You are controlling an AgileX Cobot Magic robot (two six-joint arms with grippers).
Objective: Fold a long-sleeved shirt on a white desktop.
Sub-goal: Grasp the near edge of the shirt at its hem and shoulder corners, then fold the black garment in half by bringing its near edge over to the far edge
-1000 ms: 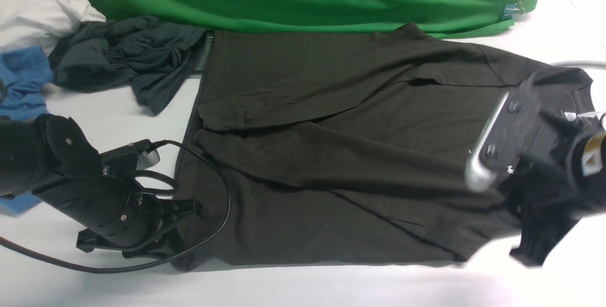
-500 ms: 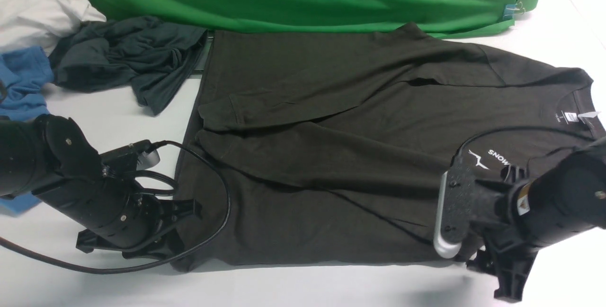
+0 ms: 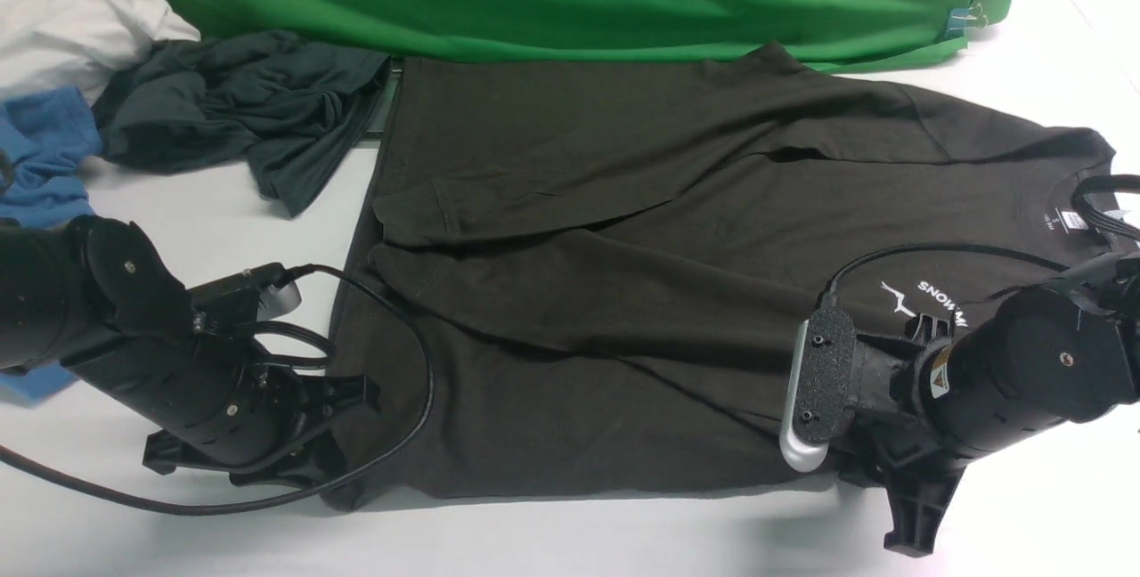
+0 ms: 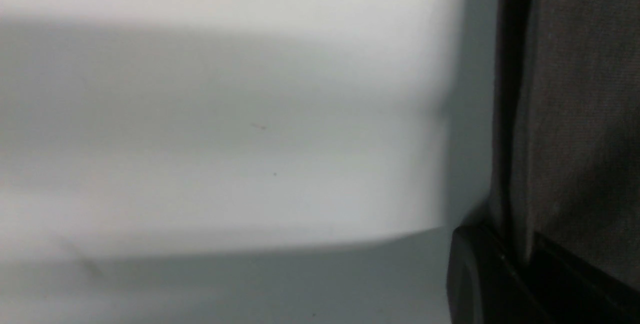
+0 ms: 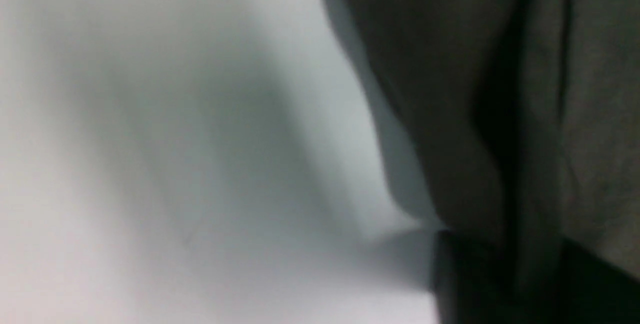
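White block lettering (image 3: 940,295) on chest of large dark brownish-black cotton long-sleeved shirt (image 3: 623,247), front view: reads "SNOW", slanting down to the right from this camera. A further letter beneath, maybe "M", is cut off by the black cylindrical right arm (image 3: 1033,372). Small white mountain mark (image 3: 896,300) just beside the lettering, a logo only, no letters. Small white neck label (image 3: 1073,221) inside the collar: dark print on it, too small to read. Small yellow and white sticker (image 3: 938,381) on the right arm near its wrist: looks like a warning sign, wording not legible. Both wrist views blurred, no text readable there.
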